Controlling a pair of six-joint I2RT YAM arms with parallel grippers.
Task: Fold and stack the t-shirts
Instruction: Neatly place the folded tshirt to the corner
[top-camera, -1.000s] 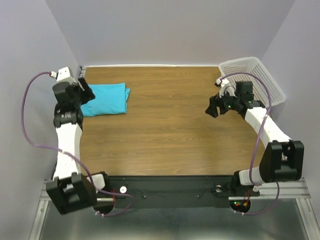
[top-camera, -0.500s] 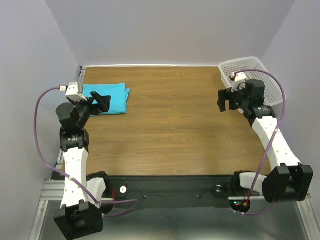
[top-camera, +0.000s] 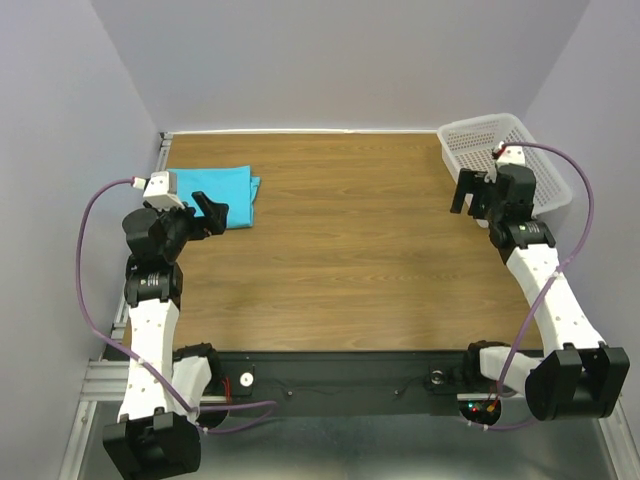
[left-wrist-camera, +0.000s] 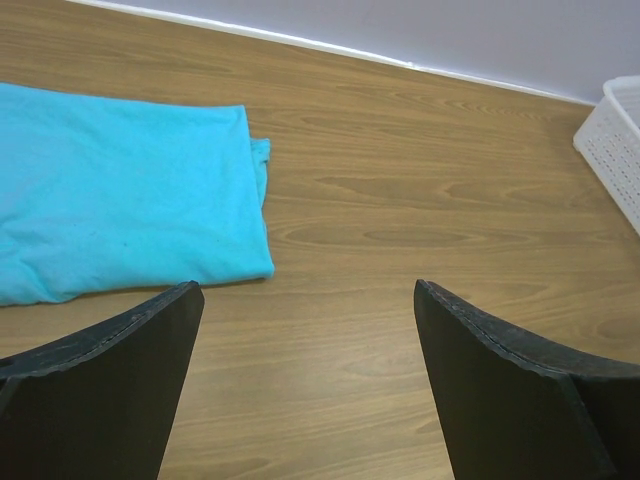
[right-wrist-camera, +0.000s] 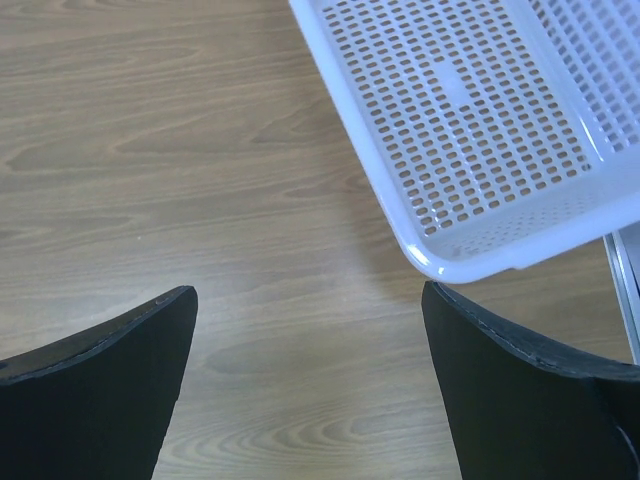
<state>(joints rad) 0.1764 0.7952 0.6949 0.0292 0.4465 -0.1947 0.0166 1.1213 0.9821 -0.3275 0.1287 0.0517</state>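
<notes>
Change, left arm: the left gripper (top-camera: 210, 210) was over the left part of the t-shirt (top-camera: 228, 183) a second ago. It has since shifted to the right and now sits by the shirt's near-right corner.
Change, right arm: the right gripper (top-camera: 468, 192) has moved a little further toward the far right and is now just beside the white basket (top-camera: 480, 122).
Jaws, left: spread wide, with nothing between them. The wrist view shows bare desk (top-camera: 350, 230) in the gap and the shirt ahead to the left.
Jaws, right: spread wide and holding nothing. The desk and a corner of the basket lie below them.
T-shirt: folded into a flat turquoise rectangle in the far-left corner of the desk. It has not shifted across the last second, and neither arm touches it.
Layers: a second cloth edge peeks out along its right side. I cannot tell whether this is a fold or another shirt underneath.
Reading: the shirt looks released and placed, and both arms appear to be backing off from it.
Remaining work: no loose shirt shows on the desk or in the visible part of the basket, so the task is probably at or near its end.
Surroundings: the basket is at the far-right corner, well apart from the shirt, and walls close in three sides.
Obstructions: nothing lies between either arm and the shirt. The basket rim is close to the right jaws if that arm swings further.
</notes>
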